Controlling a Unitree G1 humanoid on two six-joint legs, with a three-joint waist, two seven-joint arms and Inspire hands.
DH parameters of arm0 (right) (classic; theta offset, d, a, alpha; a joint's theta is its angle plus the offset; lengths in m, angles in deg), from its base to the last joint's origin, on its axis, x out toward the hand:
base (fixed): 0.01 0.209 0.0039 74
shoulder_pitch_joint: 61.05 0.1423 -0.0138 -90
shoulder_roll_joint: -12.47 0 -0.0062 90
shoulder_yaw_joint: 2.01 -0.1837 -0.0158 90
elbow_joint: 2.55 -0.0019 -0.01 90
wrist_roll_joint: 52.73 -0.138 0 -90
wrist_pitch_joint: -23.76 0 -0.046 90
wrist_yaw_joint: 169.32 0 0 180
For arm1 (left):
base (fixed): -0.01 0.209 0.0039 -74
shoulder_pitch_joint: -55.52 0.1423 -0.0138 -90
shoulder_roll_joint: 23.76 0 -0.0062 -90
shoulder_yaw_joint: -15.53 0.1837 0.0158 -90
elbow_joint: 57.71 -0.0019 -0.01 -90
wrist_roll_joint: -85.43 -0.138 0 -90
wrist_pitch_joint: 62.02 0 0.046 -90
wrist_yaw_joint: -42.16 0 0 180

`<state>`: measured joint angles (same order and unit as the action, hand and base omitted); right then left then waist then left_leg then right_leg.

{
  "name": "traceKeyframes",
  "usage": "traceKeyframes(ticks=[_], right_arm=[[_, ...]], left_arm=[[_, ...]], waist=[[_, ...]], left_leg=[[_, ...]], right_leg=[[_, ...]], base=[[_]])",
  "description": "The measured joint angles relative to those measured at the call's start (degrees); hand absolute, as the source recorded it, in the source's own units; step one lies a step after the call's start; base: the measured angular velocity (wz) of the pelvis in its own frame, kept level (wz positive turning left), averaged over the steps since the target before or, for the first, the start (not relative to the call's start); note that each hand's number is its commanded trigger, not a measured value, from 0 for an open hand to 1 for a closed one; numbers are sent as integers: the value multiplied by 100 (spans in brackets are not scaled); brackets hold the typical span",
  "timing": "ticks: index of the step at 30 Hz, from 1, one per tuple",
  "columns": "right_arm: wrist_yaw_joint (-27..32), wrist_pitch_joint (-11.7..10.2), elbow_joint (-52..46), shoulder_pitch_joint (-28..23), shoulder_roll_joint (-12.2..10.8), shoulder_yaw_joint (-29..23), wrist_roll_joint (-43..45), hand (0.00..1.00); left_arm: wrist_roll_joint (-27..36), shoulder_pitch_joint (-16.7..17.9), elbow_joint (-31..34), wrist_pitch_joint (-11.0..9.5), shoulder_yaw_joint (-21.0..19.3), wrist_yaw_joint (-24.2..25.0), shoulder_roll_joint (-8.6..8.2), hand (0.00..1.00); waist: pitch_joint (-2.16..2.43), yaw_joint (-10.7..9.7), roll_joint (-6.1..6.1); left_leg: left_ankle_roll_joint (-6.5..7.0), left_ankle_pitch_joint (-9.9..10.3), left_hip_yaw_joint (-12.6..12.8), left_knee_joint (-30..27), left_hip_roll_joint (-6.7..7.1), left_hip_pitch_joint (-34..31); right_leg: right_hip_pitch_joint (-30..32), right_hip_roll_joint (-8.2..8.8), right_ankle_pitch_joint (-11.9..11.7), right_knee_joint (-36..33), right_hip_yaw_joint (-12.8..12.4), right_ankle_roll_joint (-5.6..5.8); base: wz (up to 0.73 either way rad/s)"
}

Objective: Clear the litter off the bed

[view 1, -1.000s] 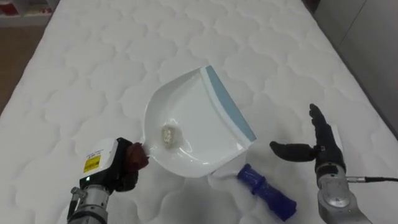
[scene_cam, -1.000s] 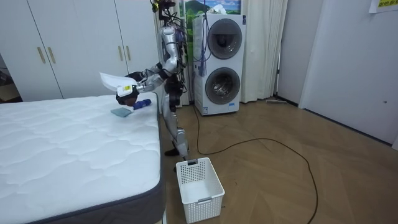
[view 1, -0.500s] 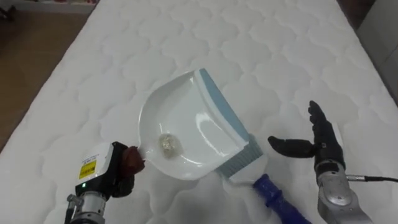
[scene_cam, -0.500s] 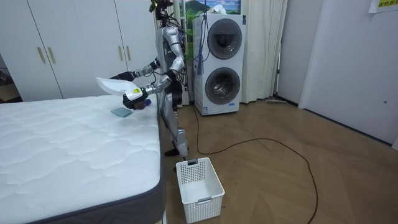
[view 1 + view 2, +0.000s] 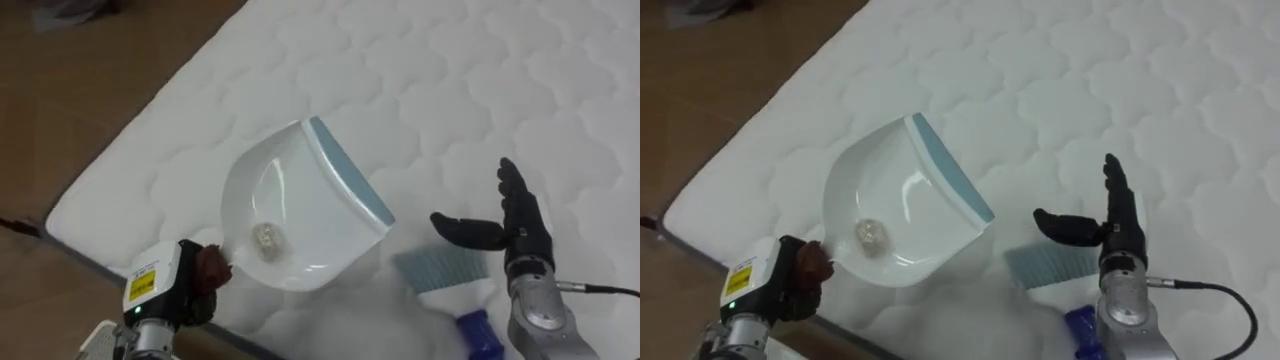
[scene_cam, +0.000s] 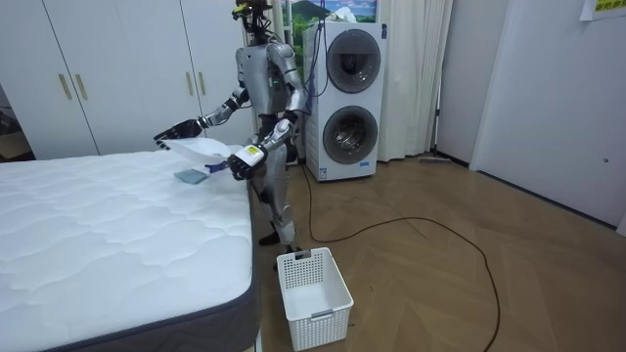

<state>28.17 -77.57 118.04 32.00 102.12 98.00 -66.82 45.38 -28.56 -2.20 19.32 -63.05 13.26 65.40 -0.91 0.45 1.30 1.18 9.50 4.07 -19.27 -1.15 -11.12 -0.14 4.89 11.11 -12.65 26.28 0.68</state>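
White quilted mattress (image 5: 480, 80) takes up most of the eye views, with brown wooden floor (image 5: 90, 90) past its edge. We judge the main risk is a spill onto either one. The load is being carried close to that edge, and any tip or jolt of the pan would put it back on the bed or down onto the boards. In the room view the robot stands at the bed's corner, and a white slatted plastic basket (image 6: 313, 284) sits on the floor by the bed's side, well apart from the pan. We can make out nothing inside the basket. If it is where the pan gets emptied, the carry there is long enough for a wobble to matter. The white plastic dustpan with a blue-grey rubber lip (image 5: 300, 200) hangs above the mattress, lip raised and hollow tilted back toward its handle, which should help keep its contents in. A blue-handled brush with pale blue bristles (image 5: 445, 270) lies on the mattress just beside the pan and could be knocked or left behind. The right hand (image 5: 515, 235) hovers over the brush with fingers spread and holds nothing. The left hand (image 5: 190, 288) is clenched round the dustpan's handle. Inside the pan, near the handle end, rests one small pale crumpled scrap (image 5: 267, 237), the thing being cleared.
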Motion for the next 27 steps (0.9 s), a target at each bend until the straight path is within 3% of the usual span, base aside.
traceKeyframes(ticks=[10, 12, 14, 15, 17, 18, 19, 20, 21, 22, 23, 24, 25, 26, 27], right_arm=[[-215, -55, -149, -228, 5, -26, 68, 0], [-215, -59, -148, -216, 6, -30, 67, 0], [-199, -62, -149, -206, 3, 1, 40, 0], [-185, -62, -149, -213, -5, 11, 61, 0], [-121, -63, -161, -215, -9, -1, 115, 0], [-111, -62, -219, -247, -63, -1, 239, 0], [-95, -62, -343, -307, -87, -2, 396, 0], [-73, -62, -417, -343, -85, -10, 446, 0], [6, -64, -527, -363, -82, -19, 501, 0], [115, -64, -641, -365, -81, -51, 566, 0], [177, -73, -680, -370, -77, -62, 575, 0], [281, -107, -695, -358, -68, -68, 577, 0], [375, -117, -692, -384, -44, -81, 589, 0], [423, -125, -691, -413, -49, -101, 590, 0], [442, -129, -662, -400, -65, -118, 579, 0]], left_arm=[[-82, 95, -27, -159, -78, -63, -7, 100], [-69, 91, -88, -187, -89, -68, -8, 100], [-47, 97, -111, -196, -88, -68, -8, 100], [-11, 60, -178, -230, -87, -68, -10, 100], [-15, -27, -274, -236, -90, -67, -50, 100], [-17, 5, -268, -235, -123, -67, -44, 100], [-44, 20, -263, -227, -155, -57, -39, 100], [-74, 15, -260, -224, -176, -38, -38, 100], [-74, -2, -260, -221, -189, 13, -26, 100], [-79, -36, -263, -221, -191, 76, -26, 100], [-81, -48, -264, -222, -186, 90, -24, 100], [-73, -47, -275, -236, -186, 90, -16, 100], [-74, -1, -280, -245, -183, 93, -45, 100], [-72, 0, -284, -252, -170, 93, -45, 100], [-25, -15, -290, -262, -160, 80, -51, 100]], waist=[[23, 100, -62], [25, 148, -75], [22, 201, -90], [18, 208, -98], [7, 143, -139], [5, 98, -170], [0, -21, -225], [-3, -55, -233], [7, -151, -217], [4, -197, -209], [11, -200, -185], [-5, -129, -80], [1, -148, -144], [6, -168, -157], [-33, -71, -177]], left_leg=[[153, -123, -239, 148, 283, -19], [209, -136, -56, 149, 291, -8], [271, -138, -146, 152, 334, 9], [306, -154, -338, 145, 428, 15], [410, -195, -1044, 111, 684, -12], [427, -316, -1706, 195, 865, -11], [390, -479, -2346, 275, 976, -18], [364, -578, -2696, 327, 1056, -16], [303, -775, -3346, 415, 1224, 8], [186, -930, -3826, 483, 1353, 4], [163, -969, -3873, 483, 1403, -34], [185, -1008, -3512, 428, 1500, -126], [201, -955, -2268, 337, 1259, -291], [251, -882, -1729, 263, 1103, -341], [217, -533, -1086, -153, 794, -470]], right_leg=[[-138, 190, -84, 52, 381, 130], [-150, 272, -29, -73, 386, 181], [-151, 339, -1, -208, 359, 221], [-136, 386, 34, -351, 259, 237], [53, 265, 151, -632, -375, 86], [116, -61, 268, -567, -817, -92], [123, -432, 305, -243, -1121, -174], [141, -594, 293, -49, -1272, -193], [265, -817, 215, 240, -1613, -298], [444, -929, 100, 314, -1864, -343], [498, -908, 40, 289, -1904, -326], [538, -706, -258, 202, -1732, -436], [497, -540, -260, 71, -1186, -456], [534, -513, -200, 22, -1027, -459], [558, -478, -135, -88, -899, -459]], base=[[21], [30], [34], [59], [66], [85], [104], [124], [126], [120], [99], [93], [91], [80], [31]])
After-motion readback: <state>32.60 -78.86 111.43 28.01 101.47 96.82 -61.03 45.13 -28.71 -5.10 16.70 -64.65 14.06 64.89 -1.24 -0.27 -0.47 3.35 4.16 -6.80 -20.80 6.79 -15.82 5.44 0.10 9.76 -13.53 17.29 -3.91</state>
